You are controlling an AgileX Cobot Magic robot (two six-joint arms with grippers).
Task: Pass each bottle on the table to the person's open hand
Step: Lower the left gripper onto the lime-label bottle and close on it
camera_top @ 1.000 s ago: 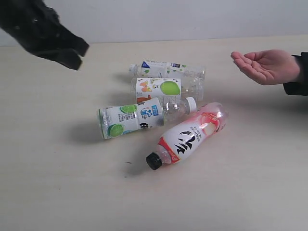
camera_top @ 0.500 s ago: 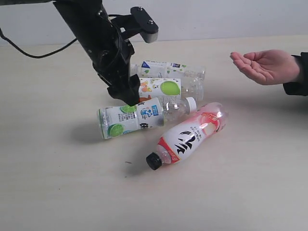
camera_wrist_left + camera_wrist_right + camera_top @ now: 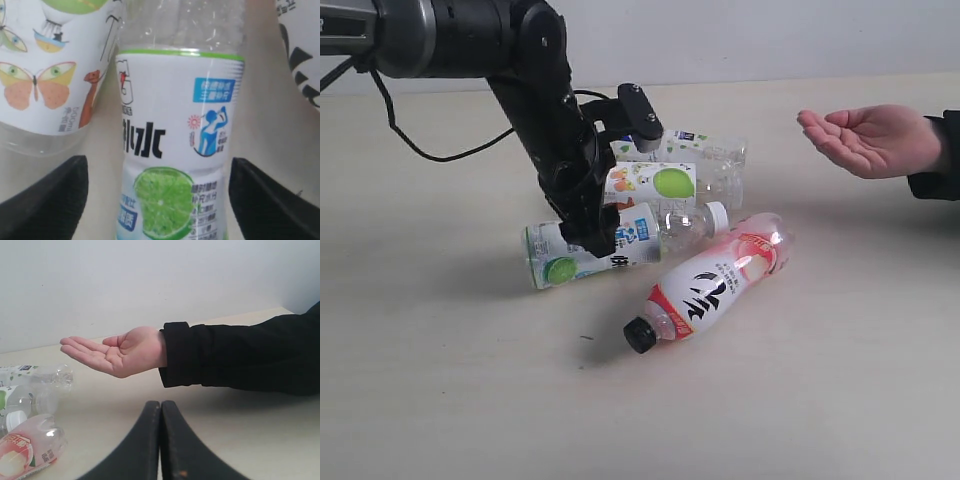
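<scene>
Outside view
Table (image 3: 440, 380): pale, with four bottles lying on their sides close together near its middle.
Leaf bottle (image 3: 695, 148): farthest back, just behind the green-fruit bottle (image 3: 665, 183).
Lime bottle (image 3: 635, 240): in front of those two, white cap pointing toward the red bottle (image 3: 710, 285).
Red bottle: nearest the camera, lying at a slant, black cap toward the front.
Left claw (image 3: 595, 240): down over the lime bottle's label; the black arm hides the tips.
Hand (image 3: 865, 138): at the right, palm up and empty, well apart from the bottles.

Left wrist view
Claw state: spread, one black finger (image 3: 45, 205) on each side of the lime bottle. A gap shows on one side; contact on the other I cannot tell.
Neighbours: the green-fruit bottle's butterfly label on one side, the red bottle's black lettering on the other.

Right wrist view
Right claw (image 3: 161, 407): pressed together, holding nothing, well above the table.
Hand: open beyond the tips, black sleeve (image 3: 240, 357) behind the wrist.
</scene>
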